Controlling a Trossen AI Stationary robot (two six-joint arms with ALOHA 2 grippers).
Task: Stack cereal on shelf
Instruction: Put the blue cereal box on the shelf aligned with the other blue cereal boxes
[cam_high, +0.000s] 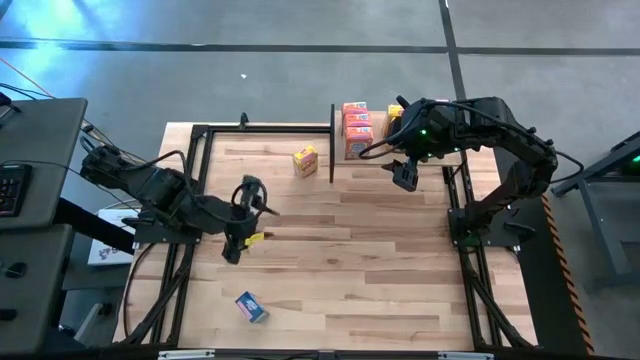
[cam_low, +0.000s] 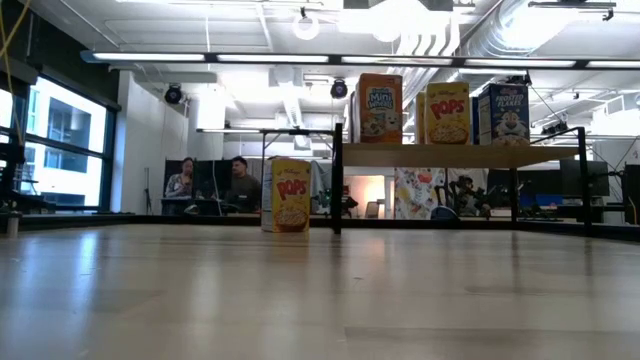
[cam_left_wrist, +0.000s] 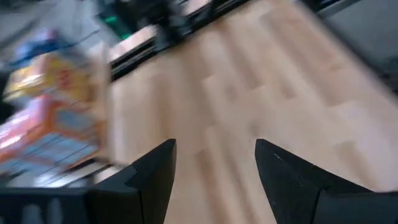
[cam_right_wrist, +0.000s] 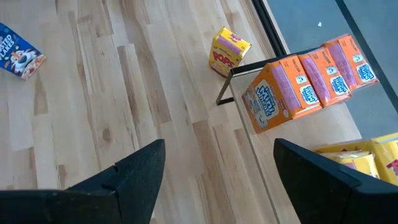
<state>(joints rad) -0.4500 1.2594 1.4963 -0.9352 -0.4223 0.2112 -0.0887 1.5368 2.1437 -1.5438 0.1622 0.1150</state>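
shelf (cam_high: 372, 150): light board on black posts at the far edge of the worktop (cam_high: 380, 250). on it: three orange cereal boxes (cam_high: 356, 125) in a row, yellow boxes (cam_right_wrist: 367, 158) beside them, a blue box (cam_low: 503, 115) at the far end in the low view. yellow box (cam_high: 305, 160): upright on the worktop just beside the shelf. blue box (cam_high: 251, 307): lying flat, well apart from the shelf, near the front edge. right end effector (cam_high: 404, 176): just in front of the shelf, fingers spread wide, empty. left end effector (cam_high: 234, 249): mid-worktop, well apart from the shelf, part open, holding nothing.
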